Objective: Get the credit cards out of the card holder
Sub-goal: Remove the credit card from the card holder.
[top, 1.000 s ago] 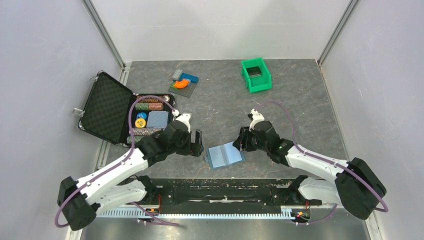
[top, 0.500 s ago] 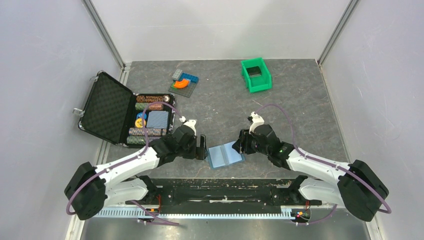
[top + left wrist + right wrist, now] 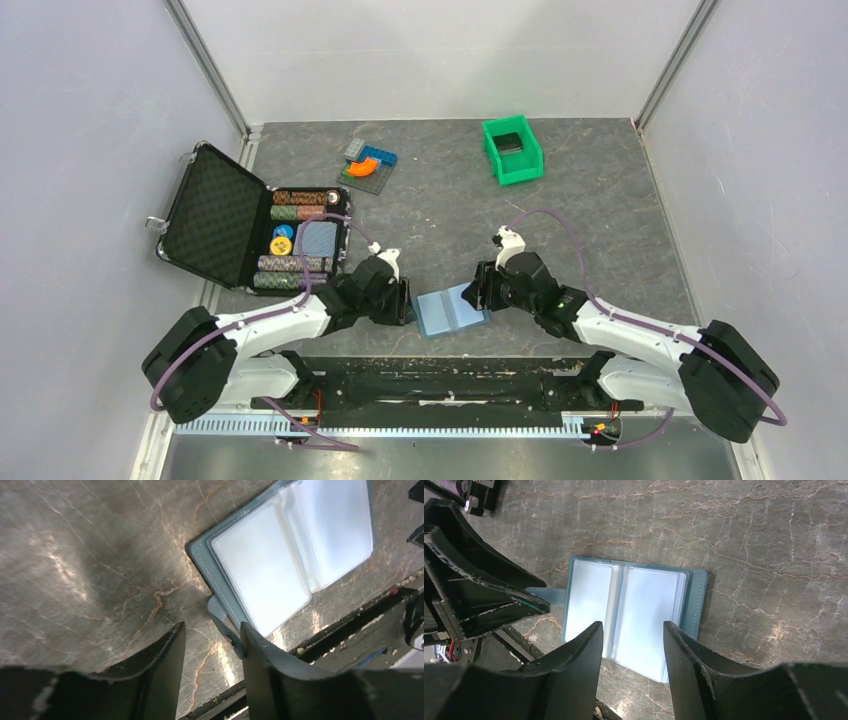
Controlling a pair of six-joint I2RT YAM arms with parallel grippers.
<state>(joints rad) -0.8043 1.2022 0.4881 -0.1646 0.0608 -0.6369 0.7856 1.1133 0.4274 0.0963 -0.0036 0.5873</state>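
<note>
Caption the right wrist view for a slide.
Open right gripper above the opened teal card holder; left gripper at its clasp tab.

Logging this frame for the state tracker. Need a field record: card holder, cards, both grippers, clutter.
card holder: lying open flat between the two grippers, clear sleeves facing up
credit cards: none visible outside the sleeves; glare hides what is inside
left gripper: open, low at the holder's left edge, snap tab between its fingers
right gripper: open, over the holder, holding nothing
poker case: open, far left
green bin: far side, dark item inside
</note>
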